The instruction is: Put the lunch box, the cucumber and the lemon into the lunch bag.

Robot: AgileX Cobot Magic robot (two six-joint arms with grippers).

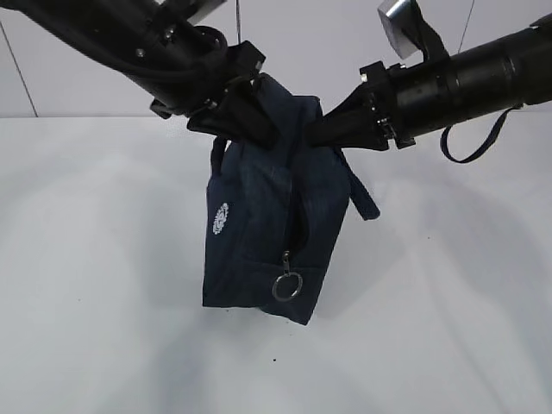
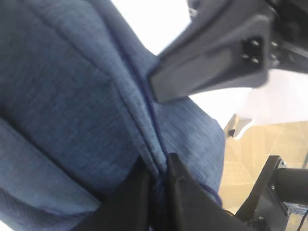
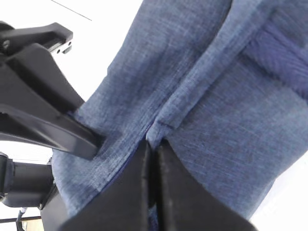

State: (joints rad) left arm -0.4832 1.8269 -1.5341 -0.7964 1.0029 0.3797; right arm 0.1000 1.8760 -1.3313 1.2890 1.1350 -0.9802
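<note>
Bag [image 1: 267,233]: held clear of the table [image 1: 95,285], hanging end-down; ring pull [image 1: 287,285] at its lower end, white logo [image 1: 221,218] on its left face.
Left gripper [image 1: 246,116]: closed on fabric at the bag's upper left edge; in its wrist view a seam is pinched between the jaws.
Right gripper [image 1: 317,134]: closed on fabric at the bag's upper right; the seam ridge is nipped.
Box, cucumber, lemon: not seen outside the bag; whether inside cannot be told.
Zipper [image 1: 289,226]: state judged uncertain.
Risk, slip: thin fabric pinches are judged weak; the bag may drop.
Risk, spill: if the zipper is open, contents may fall out below the bag.
</note>
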